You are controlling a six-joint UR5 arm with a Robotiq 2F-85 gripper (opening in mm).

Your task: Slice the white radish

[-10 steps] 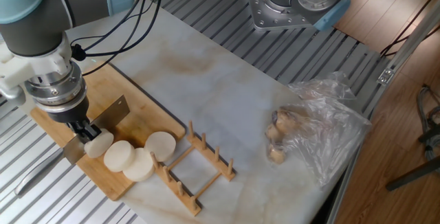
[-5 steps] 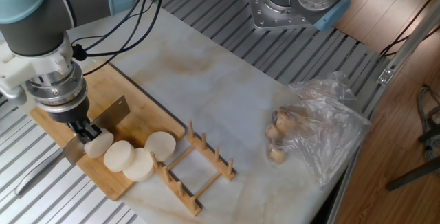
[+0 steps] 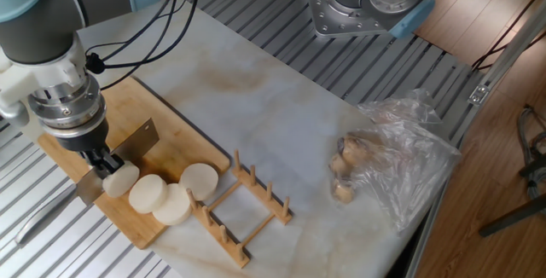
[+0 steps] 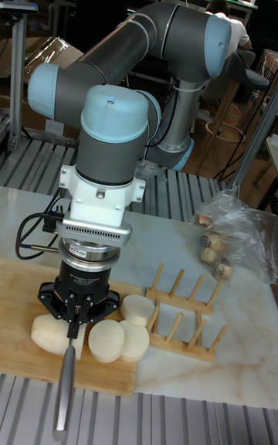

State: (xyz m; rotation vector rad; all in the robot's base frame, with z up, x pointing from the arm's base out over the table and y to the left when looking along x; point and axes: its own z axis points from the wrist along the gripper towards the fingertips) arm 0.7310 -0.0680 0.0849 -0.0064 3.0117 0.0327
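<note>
The white radish is cut into a stub (image 3: pixel 120 181) (image 4: pixel 49 334) and three round discs (image 3: pixel 147 193) (image 4: pixel 105 341) lying in a cluster on the wooden cutting board (image 3: pixel 175 141) (image 4: pixel 15 290). My gripper (image 3: pixel 102 163) (image 4: pixel 76 323) stands right over the stub, shut on a knife. The knife's steel blade (image 3: pixel 136 141) runs across the board behind the stub. Its handle (image 3: pixel 43 217) (image 4: pixel 65 387) sticks out past the board's edge. The blade edge at the radish is hidden by the gripper.
A wooden dish rack (image 3: pixel 256 205) (image 4: pixel 181 306) sits right beside the discs. A crumpled clear plastic bag with brownish lumps (image 3: pixel 397 163) (image 4: pixel 232 236) lies at the marble slab's far side. My own base (image 3: pixel 358 5) stands at the back.
The arm and knife have edged slightly to the left over the stub. The discs have not moved.
</note>
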